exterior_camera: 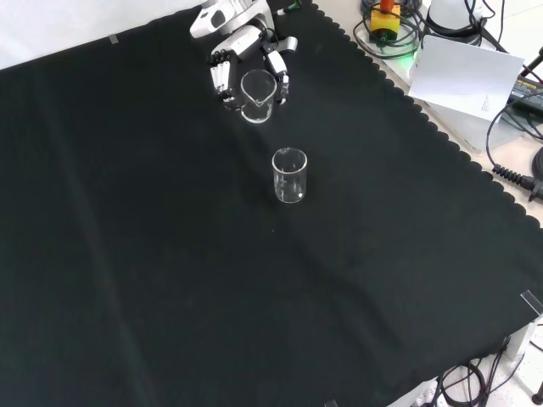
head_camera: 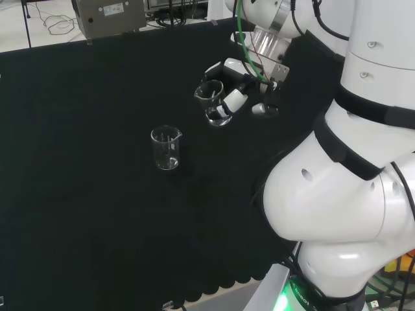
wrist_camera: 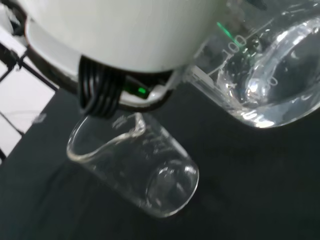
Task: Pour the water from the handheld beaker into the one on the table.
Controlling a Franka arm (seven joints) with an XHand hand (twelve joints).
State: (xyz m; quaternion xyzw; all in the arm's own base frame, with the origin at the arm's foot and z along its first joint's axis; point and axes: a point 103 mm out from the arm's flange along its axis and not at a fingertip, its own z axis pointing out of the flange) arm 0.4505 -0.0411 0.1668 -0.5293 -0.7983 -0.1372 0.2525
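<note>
A clear glass beaker (head_camera: 211, 98) hangs above the cloth, and the hand (head_camera: 233, 83) is curled round it, fingers on both sides. In the front view the same held beaker (exterior_camera: 256, 96) sits between the hand's fingers (exterior_camera: 222, 75) near the top, roughly upright with its spout toward the camera. Close up in the wrist view, the held beaker (wrist_camera: 270, 75) has water at its bottom. A second clear beaker (head_camera: 166, 148) stands upright on the black cloth, left of and nearer than the hand in the head view; in the front view this beaker (exterior_camera: 289, 175) is below the hand. It looks empty in the wrist view (wrist_camera: 135, 162).
The arm's white links (head_camera: 350, 162) rise at the right of the head view. A grey metal box (head_camera: 109, 15) sits past the cloth's far edge. In the front view, papers (exterior_camera: 462, 78) and cables (exterior_camera: 517, 161) lie off the cloth's scalloped right edge.
</note>
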